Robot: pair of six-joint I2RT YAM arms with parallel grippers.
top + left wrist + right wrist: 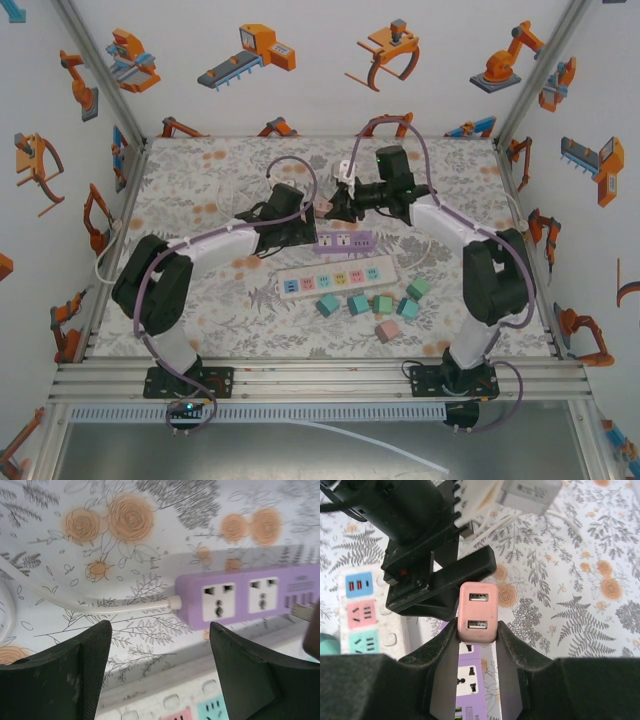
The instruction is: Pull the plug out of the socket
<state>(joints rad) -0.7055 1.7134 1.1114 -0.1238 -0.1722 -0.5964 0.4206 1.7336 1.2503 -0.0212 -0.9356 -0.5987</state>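
- My right gripper (477, 626) is clamped on the pink plug (477, 611), one finger on each long side, with its two USB slots facing my camera.
- The plug hangs above the purple power strip (469, 676). From overhead it sits just beyond the strip's left half, beside my other arm.
- My left gripper (160, 630) is spread wide and holding nothing. It hovers low over the strip's cord end (172, 602).
- I judge the pull is fully done. The good way to pull is a straight lift, with no twisting, so the strip doesn't ride up with the plug.
- If the strip did lift, the left fingers would be well placed to pin it down near the cord.
- The squeeze should stay even, because the plug's sides are smooth and rounded and could slip.
- A metal prong of the plug shows at the right edge of the left wrist view, clear of the holes.
- From the left wrist both sockets (218, 601) look empty, but the held plug cuts off the strip's far end.
- A grey box (530, 492) with white cords is cropped at the top edge of the right wrist view, and I can't tell what it is.
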